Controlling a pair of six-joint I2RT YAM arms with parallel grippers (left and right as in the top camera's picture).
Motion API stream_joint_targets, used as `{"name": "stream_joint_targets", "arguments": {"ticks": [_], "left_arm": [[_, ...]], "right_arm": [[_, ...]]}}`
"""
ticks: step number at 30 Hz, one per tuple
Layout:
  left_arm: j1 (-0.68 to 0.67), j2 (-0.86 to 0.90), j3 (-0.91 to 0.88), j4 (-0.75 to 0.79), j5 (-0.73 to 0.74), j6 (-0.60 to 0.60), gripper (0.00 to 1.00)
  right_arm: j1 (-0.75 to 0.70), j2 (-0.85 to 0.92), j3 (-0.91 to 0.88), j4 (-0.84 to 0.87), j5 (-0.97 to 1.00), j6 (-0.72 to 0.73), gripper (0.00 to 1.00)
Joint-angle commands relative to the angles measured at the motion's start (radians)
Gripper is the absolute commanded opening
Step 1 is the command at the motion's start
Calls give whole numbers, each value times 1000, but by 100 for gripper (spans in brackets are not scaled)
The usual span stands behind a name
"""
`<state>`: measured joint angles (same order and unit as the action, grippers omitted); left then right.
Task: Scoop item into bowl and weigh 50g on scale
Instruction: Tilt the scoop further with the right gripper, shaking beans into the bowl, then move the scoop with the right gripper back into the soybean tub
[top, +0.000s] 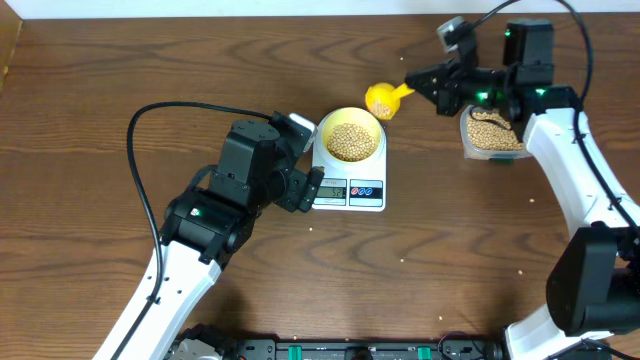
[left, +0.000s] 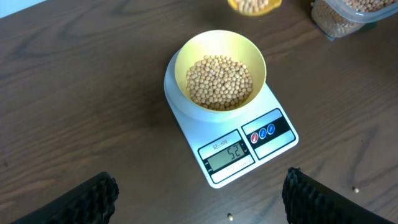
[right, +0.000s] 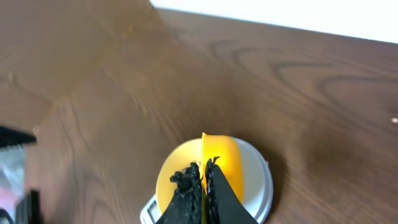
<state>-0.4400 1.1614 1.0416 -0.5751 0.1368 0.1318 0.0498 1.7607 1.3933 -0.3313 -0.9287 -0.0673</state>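
Note:
The pale-yellow bowl (top: 349, 137) (left: 219, 74) sits on the white scale (top: 352, 183) (left: 230, 134) and holds many tan beans (left: 219, 81). The scale's display reads 52. My right gripper (top: 424, 82) (right: 204, 180) is shut on the handle of a yellow scoop (top: 384, 99) (right: 221, 163), which holds beans and hovers just beyond the bowl's far right rim. My left gripper (top: 300, 165) (left: 199, 199) is open and empty, just left of the scale.
A clear plastic tub (top: 491, 133) (left: 348, 15) of beans stands to the right of the scale, under the right arm. Stray beans lie on the wood table, one near the left fingers (left: 229, 216). A black cable loops at the left (top: 150, 115).

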Motion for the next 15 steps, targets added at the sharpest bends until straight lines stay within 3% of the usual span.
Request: {"name": "stream_joint_targets", "arguments": {"ticks": [1, 15], "left_arm": [[2, 2, -2, 1, 9, 3, 87], [2, 2, -2, 0, 10, 3, 87]], "right_arm": [[-56, 9, -3, 38, -77, 180, 1], [-245, 8, -3, 42, -190, 375, 1]]}}
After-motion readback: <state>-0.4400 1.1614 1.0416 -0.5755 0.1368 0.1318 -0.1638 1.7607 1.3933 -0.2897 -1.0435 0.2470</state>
